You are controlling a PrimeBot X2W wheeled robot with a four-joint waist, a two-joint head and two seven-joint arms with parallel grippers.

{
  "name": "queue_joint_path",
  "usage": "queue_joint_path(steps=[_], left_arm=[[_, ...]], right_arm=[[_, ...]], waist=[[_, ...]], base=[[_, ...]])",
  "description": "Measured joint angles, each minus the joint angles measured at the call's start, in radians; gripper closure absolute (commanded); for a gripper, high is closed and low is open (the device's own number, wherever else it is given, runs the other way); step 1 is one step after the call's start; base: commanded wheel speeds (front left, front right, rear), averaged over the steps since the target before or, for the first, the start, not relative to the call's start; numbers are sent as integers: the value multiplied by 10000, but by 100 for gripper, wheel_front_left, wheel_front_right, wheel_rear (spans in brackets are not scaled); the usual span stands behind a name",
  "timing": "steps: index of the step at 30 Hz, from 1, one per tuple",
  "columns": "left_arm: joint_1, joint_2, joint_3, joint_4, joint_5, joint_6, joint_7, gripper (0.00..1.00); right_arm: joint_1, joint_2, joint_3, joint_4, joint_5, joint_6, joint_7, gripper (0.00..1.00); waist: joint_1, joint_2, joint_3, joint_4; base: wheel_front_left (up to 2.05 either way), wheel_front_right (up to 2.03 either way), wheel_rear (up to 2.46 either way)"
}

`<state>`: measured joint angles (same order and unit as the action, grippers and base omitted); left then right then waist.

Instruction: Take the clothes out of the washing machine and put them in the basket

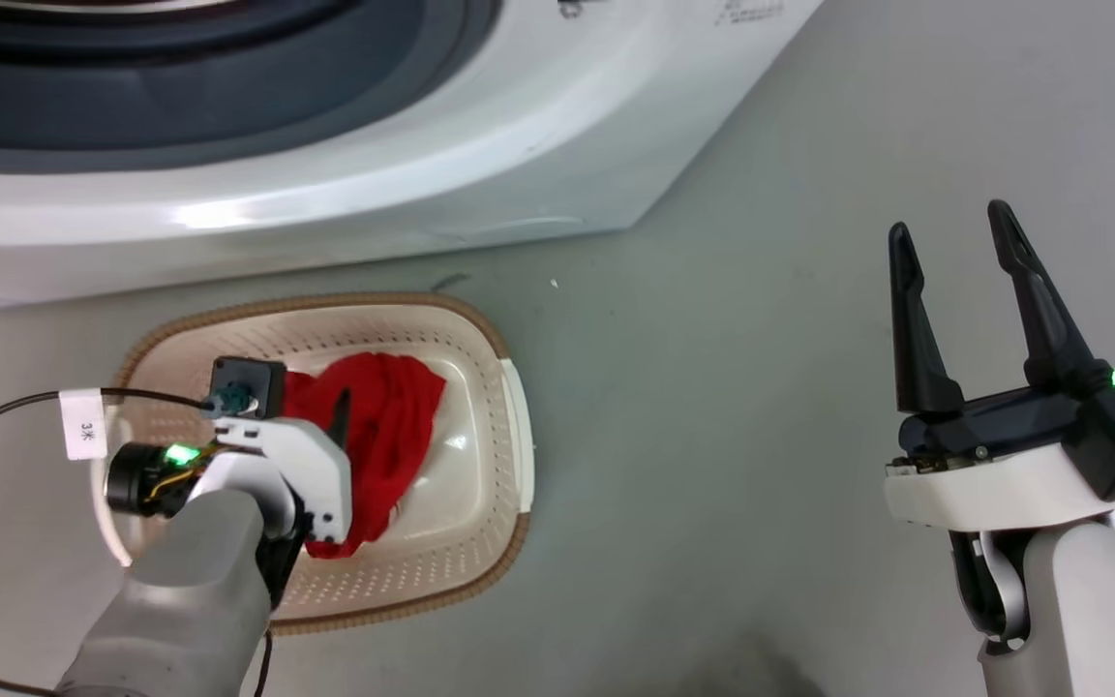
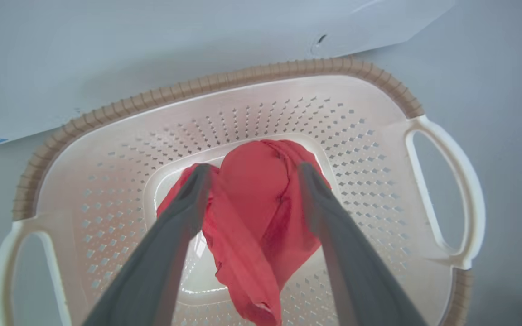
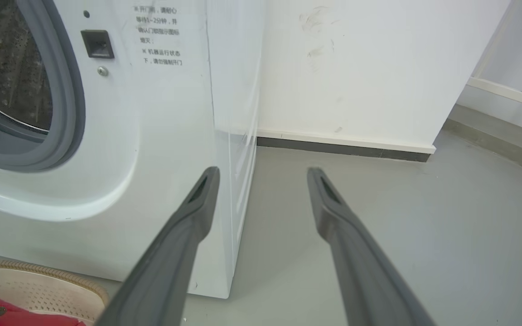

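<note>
The left gripper (image 2: 254, 168) is hovering with fingers spread above the basket (image 2: 107, 190), the red clothes (image 2: 254, 213) lying between them.

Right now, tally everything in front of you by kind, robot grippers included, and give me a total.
Bright red soft fabric clothes, one bundle: 1
Cream-white perforated plastic basket with brown rim: 1
Large white front-loading washing machine: 1
Grippers with two dark fingers, left gripper and right gripper: 2
Total: 5
</note>
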<state>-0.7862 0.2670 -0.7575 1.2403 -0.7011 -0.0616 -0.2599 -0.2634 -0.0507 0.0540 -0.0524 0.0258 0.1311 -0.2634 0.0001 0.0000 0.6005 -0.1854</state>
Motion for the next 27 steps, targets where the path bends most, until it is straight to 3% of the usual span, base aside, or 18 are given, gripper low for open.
queue_joint_path(steps=[4,10,27], left_arm=[[228,178,598,-1498,278,366,-19,0],[1398,564,2251,-4399,1440,1072,-33,0],[4675,-318,5237,-9775,4771,1151,-31,0]], right_arm=[[111,0,-171,138,-71,0,0,0],[374,0,-466,278,-184,0,0,0],[1085,-2,-798,522,-401,2,0,0]], waist=[[-1,0,-667,274],[-1,0,-1672,741],[-2,0,-3663,1870]], base=[[0,0,0],[0,0,0],[0,0,0]])
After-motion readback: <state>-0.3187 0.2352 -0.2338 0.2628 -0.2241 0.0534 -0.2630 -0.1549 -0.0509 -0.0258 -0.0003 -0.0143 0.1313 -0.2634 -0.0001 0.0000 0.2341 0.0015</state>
